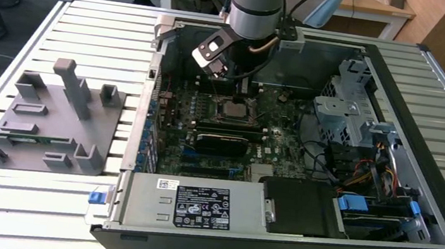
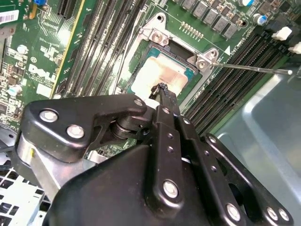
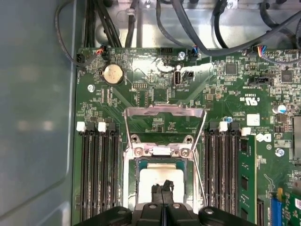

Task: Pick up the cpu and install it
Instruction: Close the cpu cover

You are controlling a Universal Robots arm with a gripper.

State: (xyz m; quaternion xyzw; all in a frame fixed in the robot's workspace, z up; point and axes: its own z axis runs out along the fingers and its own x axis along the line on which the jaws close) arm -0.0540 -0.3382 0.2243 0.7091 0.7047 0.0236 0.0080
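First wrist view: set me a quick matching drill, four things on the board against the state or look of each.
Things:
1 cpu
2 load plate
3 coin battery
4 memory stick

States:
A swung open off the socket
B round and silver
C lying in the socket under the shut fingers
D green, standing in a slot

Pairs: 1-C, 2-A, 3-B, 4-D

Dull silver metal cpu (image 3: 151,176); smooth, faintly glossy black gripper (image 3: 162,187).
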